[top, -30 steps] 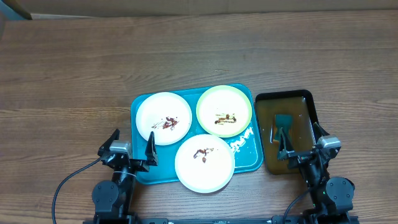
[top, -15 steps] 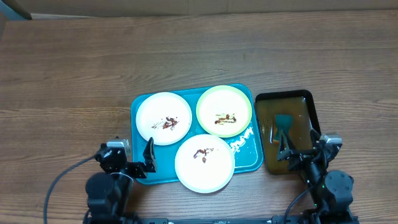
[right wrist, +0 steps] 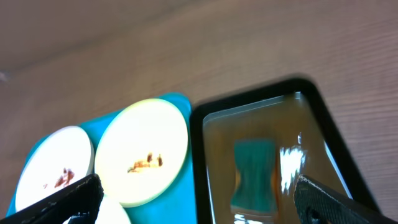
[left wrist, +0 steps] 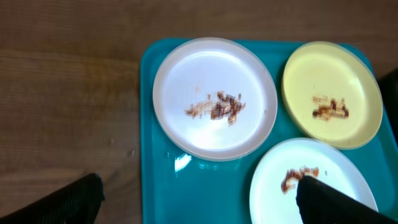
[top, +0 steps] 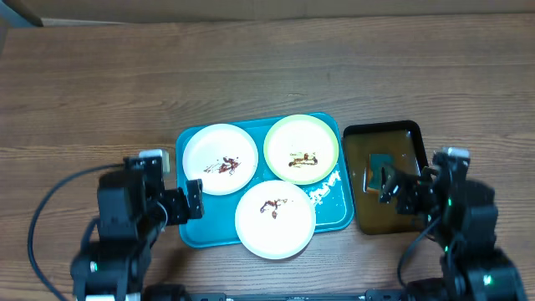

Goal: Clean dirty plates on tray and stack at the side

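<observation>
Seen from above, a wooden counter (top: 251,75) carries a turquoise tray (top: 336,211) holding the rear white plate (top: 220,159), the green plate (top: 302,149) and the front white plate (top: 275,220). All three lie flat and separate, each with a brown-red smear at its centre. The front one laps over the tray's near rim. Just right of the tray sits a black tray (top: 415,134) of brownish water with a teal sponge (top: 380,160) lying in it. Only this view shows both arms, which stand at the counter's near edge. The left arm is off the tray's left side, with the left pincer (top: 192,201) at the tray's left rim, beside the rear white plate. The right arm reaches inward, with the right pincer (top: 390,184) over the near half of the black tray, close to the sponge. The left wrist view looks almost straight down and shows the smears in far finer detail. The green plate looks yellow here, and the black tray is mostly out of frame. Two dark fingertips (left wrist: 74,199) sit in the bottom corners, far apart, so this pincer is spread wide and holds nothing. The right wrist view looks forward at a slant and shows the sponge under the glinting water. Its fingertips (right wrist: 336,202) are likewise in opposite corners, so this pincer too is wide apart and empty.
</observation>
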Tool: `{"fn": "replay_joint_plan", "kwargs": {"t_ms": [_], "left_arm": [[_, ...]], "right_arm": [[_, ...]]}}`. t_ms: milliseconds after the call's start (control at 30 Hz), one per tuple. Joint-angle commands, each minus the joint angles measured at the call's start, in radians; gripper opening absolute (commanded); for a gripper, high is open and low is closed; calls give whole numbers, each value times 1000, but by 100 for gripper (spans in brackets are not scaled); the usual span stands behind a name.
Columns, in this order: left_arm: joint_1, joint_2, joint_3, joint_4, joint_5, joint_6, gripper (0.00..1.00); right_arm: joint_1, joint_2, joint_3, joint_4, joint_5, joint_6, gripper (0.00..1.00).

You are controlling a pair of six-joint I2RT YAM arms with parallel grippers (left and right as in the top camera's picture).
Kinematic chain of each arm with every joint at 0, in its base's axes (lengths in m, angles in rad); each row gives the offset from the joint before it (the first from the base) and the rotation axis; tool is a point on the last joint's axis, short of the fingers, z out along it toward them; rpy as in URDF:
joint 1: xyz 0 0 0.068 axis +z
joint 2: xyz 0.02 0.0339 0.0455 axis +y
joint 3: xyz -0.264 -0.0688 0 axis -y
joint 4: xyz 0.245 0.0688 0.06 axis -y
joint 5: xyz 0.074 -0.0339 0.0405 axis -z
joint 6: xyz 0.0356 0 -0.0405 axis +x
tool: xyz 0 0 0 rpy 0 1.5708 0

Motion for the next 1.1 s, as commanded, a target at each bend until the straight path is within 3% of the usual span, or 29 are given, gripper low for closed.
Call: {"fn": "replay_joint_plan", "kwargs": {"t_ms": [0,133,367,467,567,1067], "left_arm": [[-3,103,93,-40,7,-6,100],[-3,186,129,-52,42,-10,100],[-3,259,129,-48,51,-10,100],[-3,274,129,-48,51,-10,100],[-3,285,129,-40,51,-10,100],[-3,289,129,-26,51,-10,100]], "right_arm": [[2,135,129,-70,-39,3,100],[2,286,252,-141,-22,-93,100],[2,412,304,-116,-139,-105,100],[2,451,304,-116,-57,-102,90],[2,505,304,-124,-29,-98,73],[2,922,304,-177,33,-41,70]]}}
